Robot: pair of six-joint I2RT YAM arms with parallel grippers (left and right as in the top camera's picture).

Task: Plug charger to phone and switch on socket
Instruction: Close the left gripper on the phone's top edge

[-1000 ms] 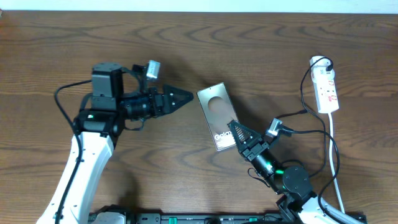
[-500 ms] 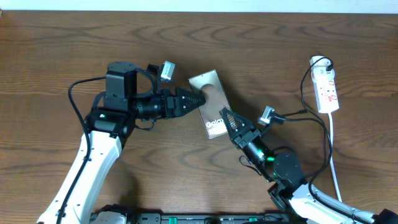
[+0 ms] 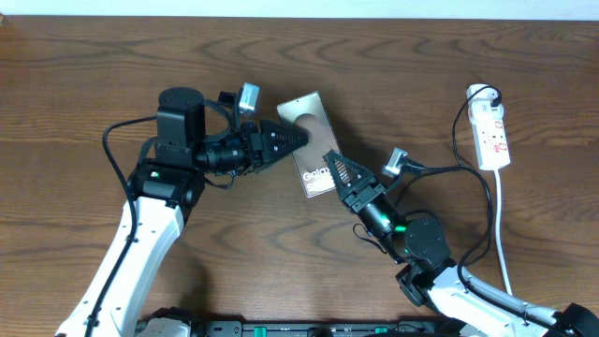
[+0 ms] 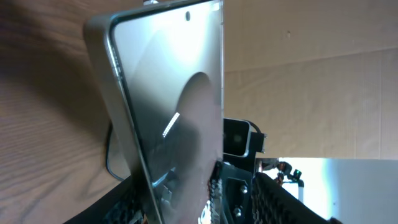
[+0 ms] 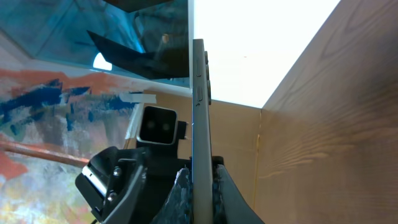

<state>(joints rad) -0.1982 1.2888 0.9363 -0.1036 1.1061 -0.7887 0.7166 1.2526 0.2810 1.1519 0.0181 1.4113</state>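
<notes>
**Phone pinched by the right arm, left jaws straddling it**

Your Galaxy phone (image 3: 315, 154) is held in the air above the middle of the wooden table (image 3: 421, 56), its long side running far to near and its lettered end nearer to you. The right gripper (image 3: 335, 168) comes in from the near right and is clamped tight on that lettered end. In the right wrist view you see the slab edge-on, squeezed between the two fingers (image 5: 182, 193).

The left gripper (image 3: 298, 136) reaches in from the left over the phone's far half. Its jaws stand partway apart with the phone between them. In the left wrist view a gap shows between the phone's edge and one finger (image 4: 277, 199). You cannot tell whether the other finger touches it.

The white power strip (image 3: 491, 136) lies at the far right, well apart from the phone, and its white cord (image 3: 503, 234) trails toward the near edge. A thin black cable (image 3: 456, 136) leaves the strip's far end and loops beside it. You cannot make out its plug tip.
</notes>
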